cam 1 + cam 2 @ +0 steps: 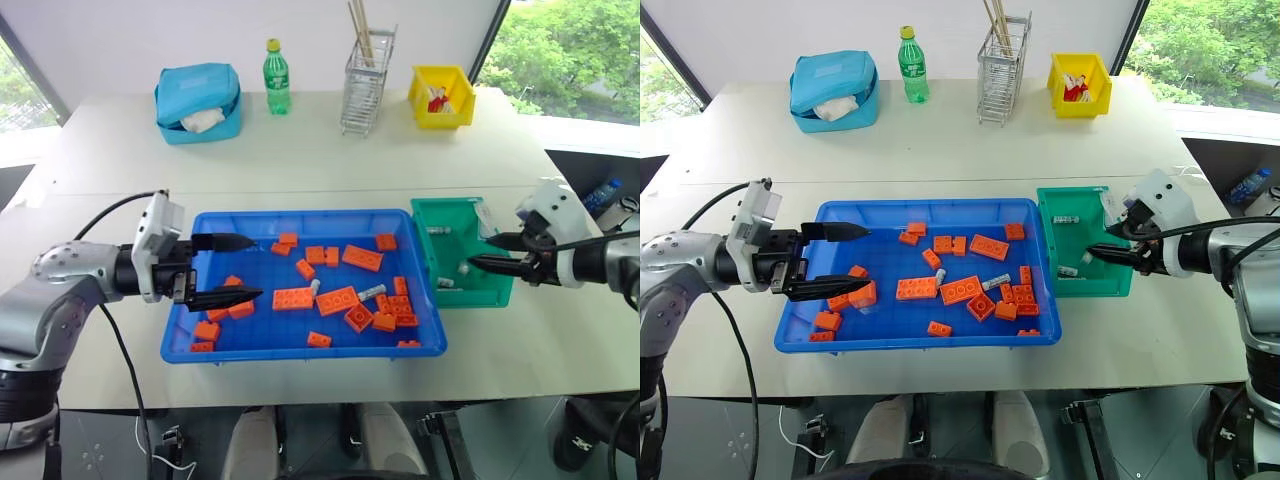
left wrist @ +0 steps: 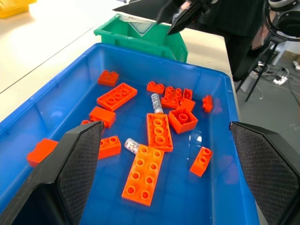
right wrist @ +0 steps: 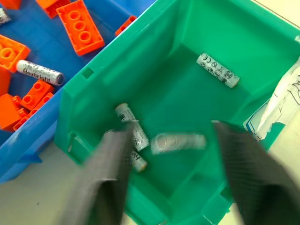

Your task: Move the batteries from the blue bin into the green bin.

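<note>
battery (image 1: 371,292): lies mid blue bin (image 1: 300,352), long axis pointing at green bin (image 1: 455,215)
right gripper (image 1: 478,252): nearer, jaws apart, empty
left gripper (image 1: 250,268): jaws apart

The blue bin (image 1: 300,345) sat on the table (image 1: 300,160) with the green bin (image 1: 452,215) touching its right side. Bricks (image 1: 363,257) and two batteries (image 1: 372,292) lay in the blue bin; more batteries (image 3: 217,70) lay in the green. A pouch (image 1: 198,100), bottle (image 1: 276,78), wire rack (image 1: 366,85) and yellow bin (image 1: 441,97) stood behind.

Pale table (image 1: 300,160), white wall (image 1: 130,40), leafy windows (image 1: 560,40).
</note>
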`<state>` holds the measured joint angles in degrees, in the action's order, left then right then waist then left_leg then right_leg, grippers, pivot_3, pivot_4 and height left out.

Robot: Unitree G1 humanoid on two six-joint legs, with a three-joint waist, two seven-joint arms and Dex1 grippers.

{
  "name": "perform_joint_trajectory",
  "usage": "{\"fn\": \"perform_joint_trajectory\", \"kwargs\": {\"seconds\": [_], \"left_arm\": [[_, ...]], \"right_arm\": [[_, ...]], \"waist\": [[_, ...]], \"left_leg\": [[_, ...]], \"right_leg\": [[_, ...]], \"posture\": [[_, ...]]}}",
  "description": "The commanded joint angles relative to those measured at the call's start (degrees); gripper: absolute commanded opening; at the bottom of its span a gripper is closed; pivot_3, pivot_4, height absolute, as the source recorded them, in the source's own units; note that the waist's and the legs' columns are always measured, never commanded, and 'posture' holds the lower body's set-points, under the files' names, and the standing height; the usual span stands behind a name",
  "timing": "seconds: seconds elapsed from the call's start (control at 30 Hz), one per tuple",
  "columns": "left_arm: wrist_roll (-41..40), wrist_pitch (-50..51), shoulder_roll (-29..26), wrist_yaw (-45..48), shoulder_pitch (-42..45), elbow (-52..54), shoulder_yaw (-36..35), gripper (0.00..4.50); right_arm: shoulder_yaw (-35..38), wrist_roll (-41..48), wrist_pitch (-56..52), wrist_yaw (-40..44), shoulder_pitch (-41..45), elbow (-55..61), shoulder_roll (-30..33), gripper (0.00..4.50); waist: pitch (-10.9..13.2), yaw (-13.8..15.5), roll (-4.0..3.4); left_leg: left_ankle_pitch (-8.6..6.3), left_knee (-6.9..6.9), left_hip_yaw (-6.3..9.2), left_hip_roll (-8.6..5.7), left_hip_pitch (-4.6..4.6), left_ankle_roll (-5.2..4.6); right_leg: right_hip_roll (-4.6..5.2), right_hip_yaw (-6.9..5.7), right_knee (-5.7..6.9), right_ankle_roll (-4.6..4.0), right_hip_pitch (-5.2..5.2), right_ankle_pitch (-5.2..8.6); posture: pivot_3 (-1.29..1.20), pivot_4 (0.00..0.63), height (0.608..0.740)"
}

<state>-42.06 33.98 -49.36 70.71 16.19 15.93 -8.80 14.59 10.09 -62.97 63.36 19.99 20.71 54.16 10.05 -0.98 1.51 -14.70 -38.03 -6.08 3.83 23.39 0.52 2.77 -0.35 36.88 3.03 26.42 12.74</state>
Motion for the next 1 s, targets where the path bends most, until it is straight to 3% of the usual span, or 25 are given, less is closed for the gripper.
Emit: {"fn": "perform_joint_trajectory", "kwargs": {"seconds": [0.03, 0.23, 0.47, 0.6, 0.7, 0.73, 1.0], "left_arm": [[0.1, -1.0, -0.8, 0.8, 0.8, 0.7, -0.5, 4.50], [0.0, -0.8, -1.3, 0.6, -1.3, 2.1, -1.7, 4.50], [0.0, -1.3, -1.6, -1.2, -3.4, 3.8, -3.9, 4.50], [-1.0, -0.7, -1.9, -2.3, -4.7, 5.3, -5.2, 4.50], [-1.6, -0.4, -2.2, -2.4, -6.4, 6.7, -6.0, 4.50], [-1.7, -0.4, -2.2, -2.4, -6.7, 7.1, -6.2, 4.50], [-2.3, -0.6, -2.7, -2.9, -7.9, 8.2, -6.3, 4.50]], "right_arm": [[-0.8, 3.4, 4.1, 0.1, 5.0, 0.8, 2.2, 3.49], [-12.6, 8.3, 7.4, 1.5, 17.6, 2.1, -1.4, 3.49], [-31.6, 5.7, 8.4, -2.6, 24.0, -2.6, -13.6, 3.49], [-36.2, 5.5, 6.9, -5.6, 23.1, -2.6, -17.9, 3.49], [-38.1, 5.2, 6.2, -8.2, 23.0, -3.4, -20.7, 4.39], [-38.4, 5.0, 5.9, -9.2, 23.0, -4.1, -21.6, 4.49], [-40.7, 5.5, 3.3, -12.8, 19.8, -4.1, -24.4, 4.49]], "waist": [[0.0, -0.1, 0.00], [0.0, -0.3, 0.02], [0.1, 0.1, 0.09], [0.1, 0.3, 0.09], [0.0, 0.2, 0.10], [0.0, 0.1, 0.10], [0.0, 0.1, 0.11]], "left_leg": [[0.00, 0.00, 0.00, 0.00, 0.00, 0.00], [-0.01, 0.03, 0.03, 0.04, -0.01, -0.01], [-0.01, 0.03, 0.02, 0.04, 0.04, -0.02], [0.00, -0.03, -0.02, 0.02, 0.11, -0.02], [-0.01, -0.06, -0.03, 0.02, 0.11, -0.01], [-0.01, -0.06, -0.02, 0.02, 0.11, -0.02], [-0.01, -0.06, -0.01, 0.03, 0.09, -0.01]], "right_leg": [[0.00, 0.00, 0.00, 0.00, 0.00, 0.00], [-0.07, 0.01, 0.01, -0.05, 0.03, 0.03], [-0.04, 0.00, 0.01, -0.06, 0.04, 0.03], [0.03, -0.02, 0.00, -0.06, 0.05, 0.03], [0.04, -0.01, 0.00, -0.06, 0.03, 0.03], [0.03, -0.02, 0.01, -0.06, 0.03, 0.03], [0.02, -0.02, 0.05, -0.06, 0.04, 0.03]], "posture": [[0.00, 0.150, 0.736], [0.00, 0.150, 0.736], [0.00, 0.150, 0.736], [0.00, 0.150, 0.736], [0.00, 0.150, 0.736], [0.00, 0.150, 0.736], [0.00, 0.150, 0.736]]}}
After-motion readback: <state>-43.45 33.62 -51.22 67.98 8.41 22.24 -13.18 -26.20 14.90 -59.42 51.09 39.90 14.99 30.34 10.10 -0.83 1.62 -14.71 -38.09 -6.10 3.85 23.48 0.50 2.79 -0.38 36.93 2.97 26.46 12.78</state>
